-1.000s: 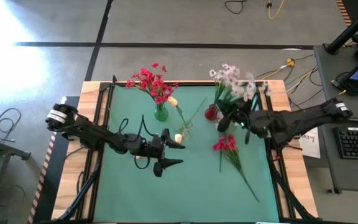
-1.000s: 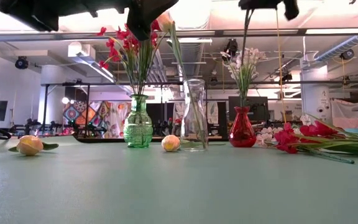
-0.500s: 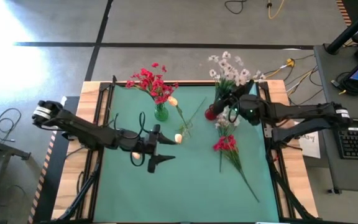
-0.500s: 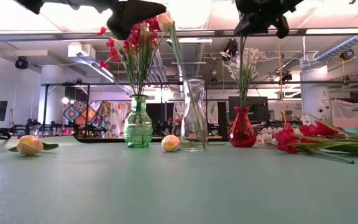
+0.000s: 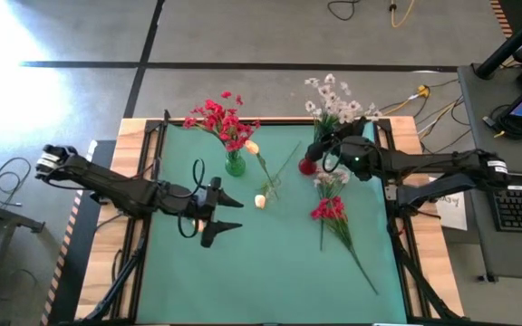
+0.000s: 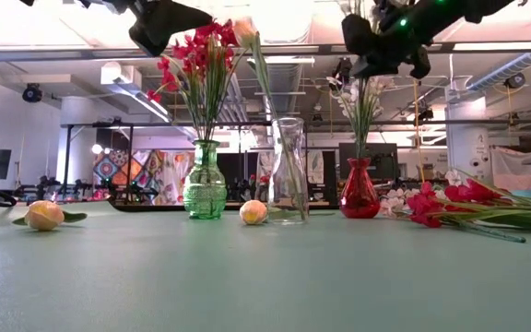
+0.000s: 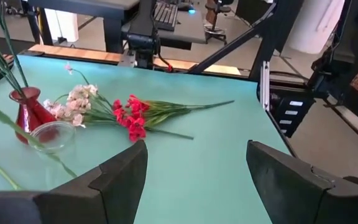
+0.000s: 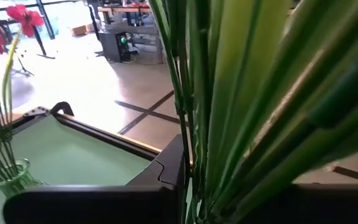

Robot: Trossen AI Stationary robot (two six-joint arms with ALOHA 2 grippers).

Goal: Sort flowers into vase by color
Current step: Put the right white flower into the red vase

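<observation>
While the left gripper point(image 5: 223, 214) hung wide open and empty over the table's point(image 5: 270, 272) middle, the right gripper point(image 5: 326, 152) was closed around the white spray point(image 5: 335, 102) standing in the red vase point(image 6: 359, 188) by the far edge. Red flowers point(image 5: 219, 119) filled the green vase point(image 6: 205, 183); more red flowers point(image 5: 330, 210) lay near the right edge. No writing was legible.

No legible text or labels

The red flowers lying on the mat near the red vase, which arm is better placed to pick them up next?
The right: its hand is at the red vase, just above the red flowers. The left hand, open, sits farther off across the mat.
</observation>
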